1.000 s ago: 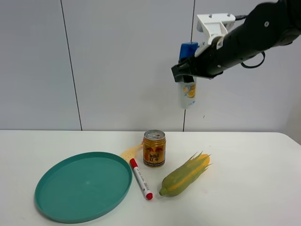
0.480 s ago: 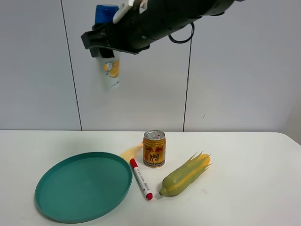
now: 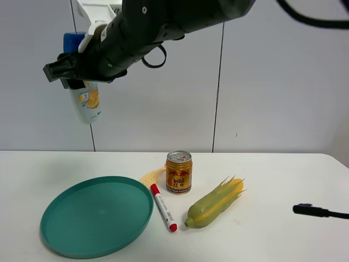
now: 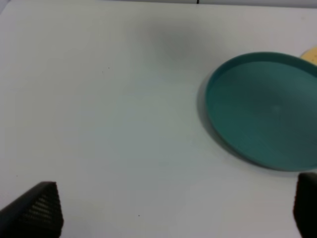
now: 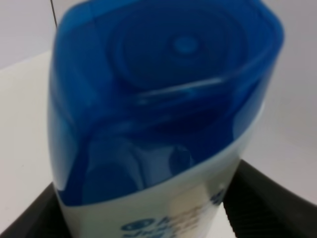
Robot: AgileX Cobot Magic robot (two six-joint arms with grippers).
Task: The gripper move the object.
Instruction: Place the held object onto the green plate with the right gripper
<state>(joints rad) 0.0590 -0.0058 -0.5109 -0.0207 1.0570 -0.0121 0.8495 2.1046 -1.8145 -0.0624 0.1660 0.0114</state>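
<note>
The white shampoo bottle (image 3: 88, 103) with blue cap and orange label hangs high in the air at the upper left, above the far edge of the teal plate (image 3: 98, 215). My right gripper (image 3: 76, 72), on a dark arm reaching across from the right, is shut on the bottle just below its cap. In the right wrist view the blue cap and white body (image 5: 163, 124) fill the frame, with black fingers (image 5: 262, 203) on either side. My left gripper (image 4: 171, 218) is open and empty above bare table left of the plate (image 4: 267, 111).
A gold drink can (image 3: 179, 172) stands mid-table with a yellow scrap (image 3: 151, 176) beside it. A red-capped marker (image 3: 163, 207) lies by the plate's right rim and a corn cob (image 3: 214, 203) lies right of it. A thin black part (image 3: 316, 210) enters from the right edge.
My right arm has swung the bottle through the air from upper right to upper left. A black part has appeared at the right edge.
</note>
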